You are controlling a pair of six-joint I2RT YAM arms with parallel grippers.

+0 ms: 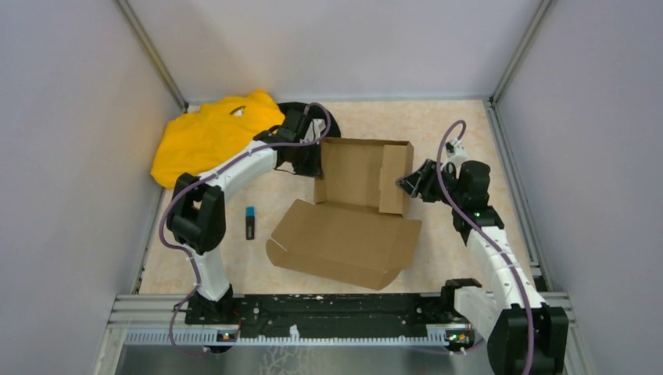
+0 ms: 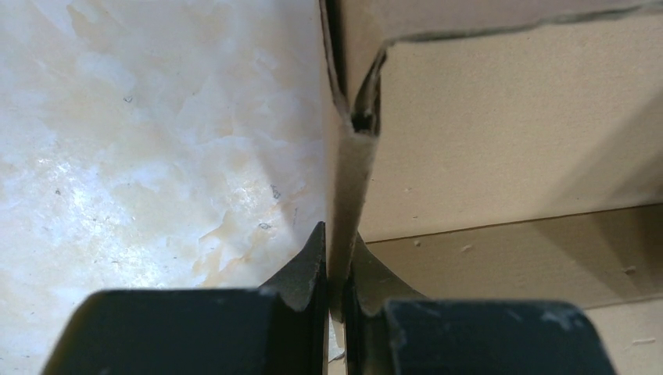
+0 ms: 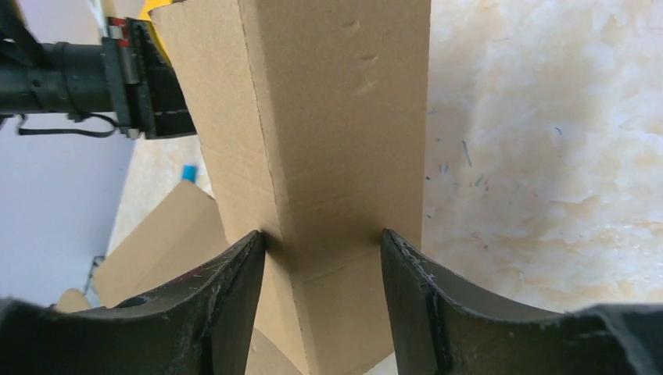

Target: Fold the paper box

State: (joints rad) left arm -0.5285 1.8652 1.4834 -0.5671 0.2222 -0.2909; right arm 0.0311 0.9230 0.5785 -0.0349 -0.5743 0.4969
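Top external: the paper box (image 1: 360, 168) is being seen half formed in the middle of the surface (image 1: 469, 133). Its back and side walls are being held upright, while the wide front panel is lying flat, not yet folded. Left wrist: the left wall's edge is being pinched by the fully closed left hand (image 2: 335, 254), reaching in from the left. Right wrist: the doubled right wall is being clasped by the right hand (image 3: 322, 242), fingers standing half apart and touching cardboard on both sides.
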